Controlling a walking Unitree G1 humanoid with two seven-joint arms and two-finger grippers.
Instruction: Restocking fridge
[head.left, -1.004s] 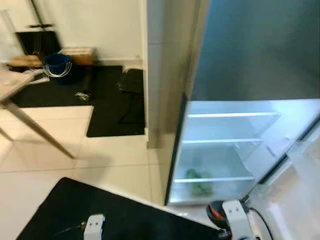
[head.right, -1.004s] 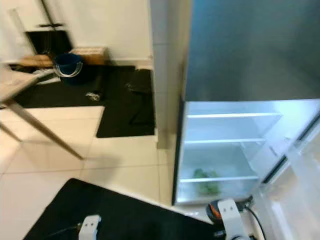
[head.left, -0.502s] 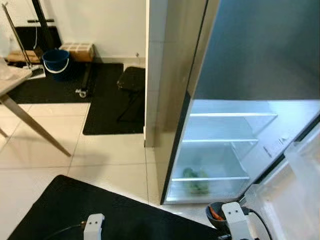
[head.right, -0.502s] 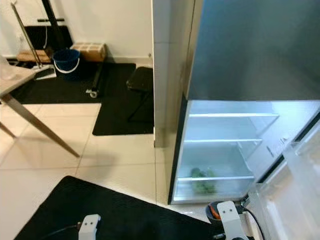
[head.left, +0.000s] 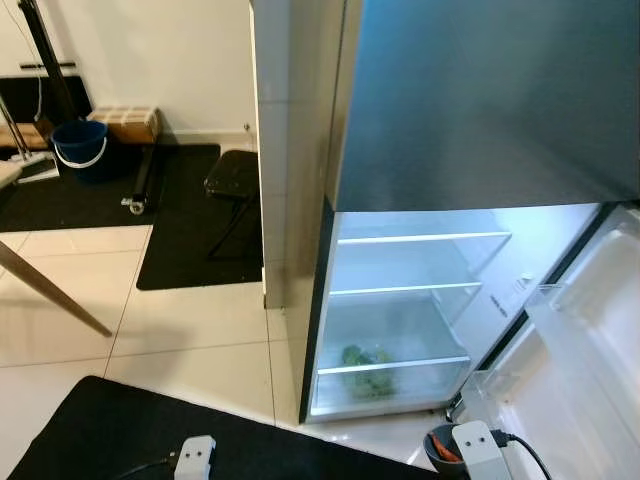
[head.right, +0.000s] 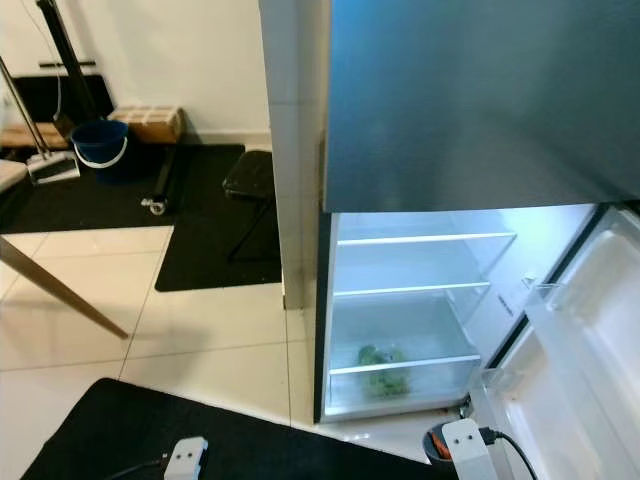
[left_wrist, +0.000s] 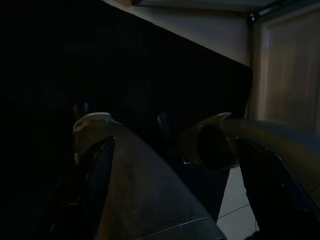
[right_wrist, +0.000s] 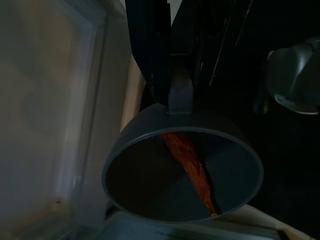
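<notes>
— Pale tiles run up to the open fridge (head.left: 400, 300); what's inside?

— Lit glass shelves, with leafy greens (head.left: 366, 368) on the lowest one (blurry behind the shelf edge). Its door (head.left: 580, 370) swings out on the right.

— And the arms?

— The right gripper (right_wrist: 172, 90) has its jaws clenched on the handle of a grey bowl (right_wrist: 182, 170) holding a carrot (right_wrist: 192, 170), near the fridge's foot. The left gripper (left_wrist: 165, 145) hangs over a black mat (head.left: 120, 430), jaws released.
</notes>
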